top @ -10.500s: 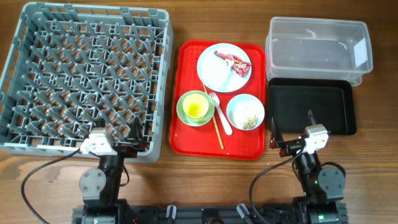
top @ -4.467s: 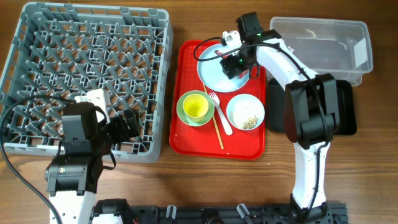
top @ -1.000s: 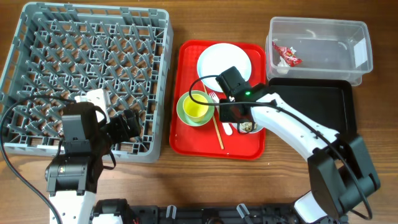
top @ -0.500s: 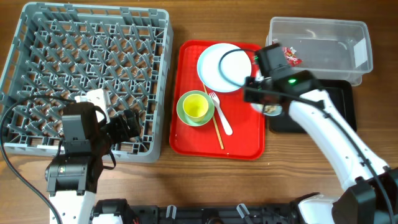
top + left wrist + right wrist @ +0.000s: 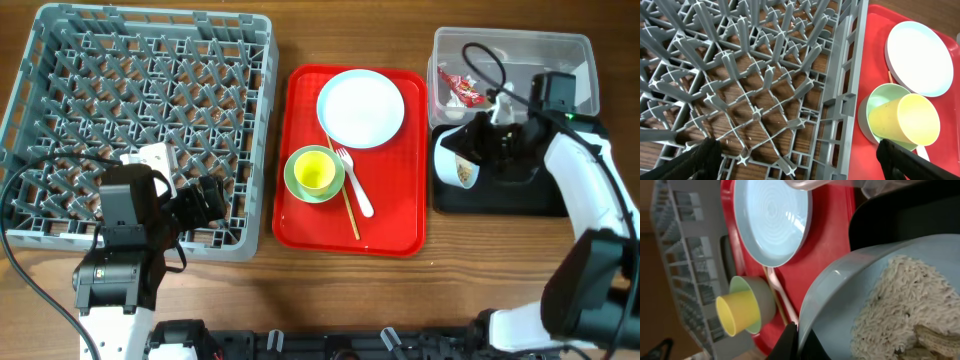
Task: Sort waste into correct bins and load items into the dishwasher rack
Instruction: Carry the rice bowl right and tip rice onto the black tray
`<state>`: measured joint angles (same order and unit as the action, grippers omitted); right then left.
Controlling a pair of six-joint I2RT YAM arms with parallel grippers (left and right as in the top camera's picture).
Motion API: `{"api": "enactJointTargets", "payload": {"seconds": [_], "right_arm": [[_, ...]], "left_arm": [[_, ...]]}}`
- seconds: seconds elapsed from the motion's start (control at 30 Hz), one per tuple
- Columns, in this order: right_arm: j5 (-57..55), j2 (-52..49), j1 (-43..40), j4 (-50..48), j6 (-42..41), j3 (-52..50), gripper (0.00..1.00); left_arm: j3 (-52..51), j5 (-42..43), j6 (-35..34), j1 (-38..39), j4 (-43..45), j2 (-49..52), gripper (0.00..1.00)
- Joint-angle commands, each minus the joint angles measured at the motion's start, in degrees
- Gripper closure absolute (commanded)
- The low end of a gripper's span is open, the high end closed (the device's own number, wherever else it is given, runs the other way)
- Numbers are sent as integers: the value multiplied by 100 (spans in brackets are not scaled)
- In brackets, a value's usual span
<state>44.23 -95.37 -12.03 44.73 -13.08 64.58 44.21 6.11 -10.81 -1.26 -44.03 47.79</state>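
**Bowl of scraps tipped over the black tray, left arm parked at the rack**

Closest to the robot, the left fingers (image 5: 695,159) are spread wide with nothing in them. They hang over the near right corner of the rack (image 5: 135,120), which sits on the left of the counter (image 5: 300,290).

On the right side, the right fingers (image 5: 789,339) are pinching the rim of the blue bowl (image 5: 462,158). It's tilted on its side over the left end of the black tray (image 5: 545,200). The scraps (image 5: 900,300) are piled up inside the bowl. Can't tell if the bowl touches the tray.

In the middle is the red tray (image 5: 300,225). The chopsticks (image 5: 348,205) and fork (image 5: 356,185) lie at its near part, side by side. Just left of them the cup (image 5: 314,174) sits inside the green bowl (image 5: 296,183). Behind those is the plate (image 5: 361,108), bare.

Farthest back on the right is the tub (image 5: 570,60), right behind the black tray, with the wrapper (image 5: 462,88) lying in its left end.
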Motion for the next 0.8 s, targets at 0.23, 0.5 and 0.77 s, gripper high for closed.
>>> {"api": "enactJointTargets", "payload": {"seconds": [0.23,0.5,0.77], "right_arm": [[2924,-966,-1211,-114,251,-59,96],[3858,-1115,-2124,-304,-376,-59,96],[4743,-1115,-2555,-1191,-1943,-59,96]], "left_arm": [[114,92,-31,-42,0,-9,0],[114,92,-31,-42,0,-9,0],[114,92,-31,-42,0,-9,0]]}}
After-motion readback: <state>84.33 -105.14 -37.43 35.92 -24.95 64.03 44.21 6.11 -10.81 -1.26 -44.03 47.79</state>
